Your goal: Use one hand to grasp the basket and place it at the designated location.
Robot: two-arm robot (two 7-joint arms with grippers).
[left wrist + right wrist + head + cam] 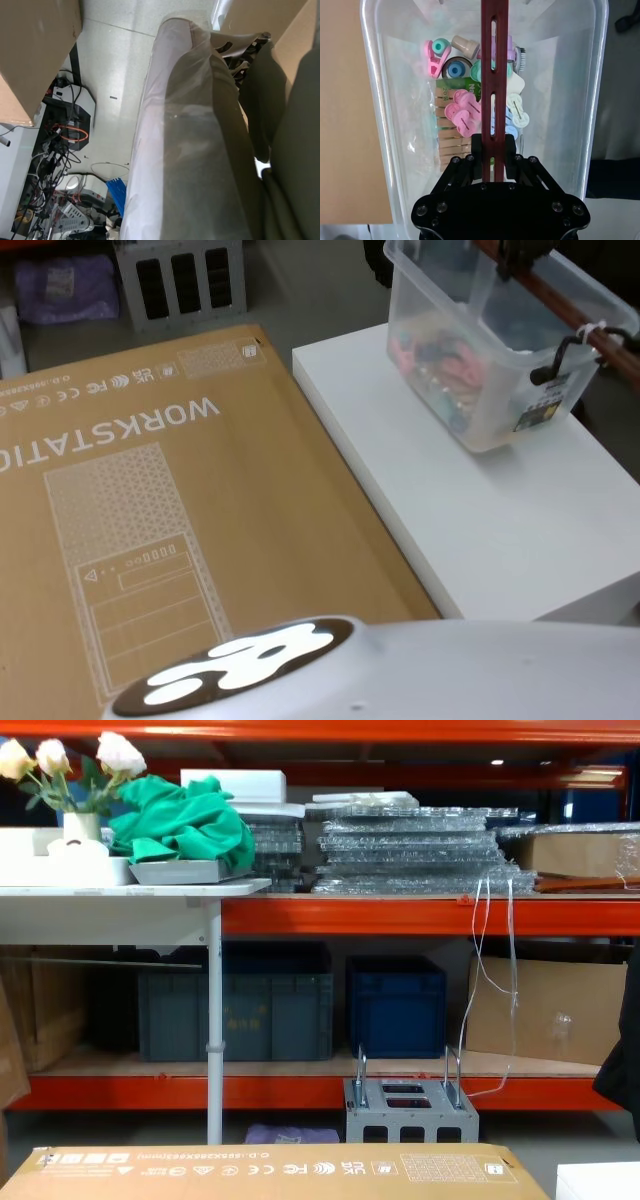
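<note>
The basket (487,345) is a translucent plastic tub held up over the far part of the white table (480,510), with pink, green and wooden clips showing through its walls. A dark red handle bar (494,75) runs across its open top. My right gripper (493,146) is black and is shut on this bar from above, over the clips in the basket (395,125). In the head view the right gripper (522,252) sits at the top edge, above the tub.
A large cardboard box (150,510) printed "WORKSTATION" lies left of the white table, its edge against the table's side. A black hook (565,352) tied with a white strap hangs on the basket's right rim. Orange shelving with dark blue crates (395,1005) stands behind.
</note>
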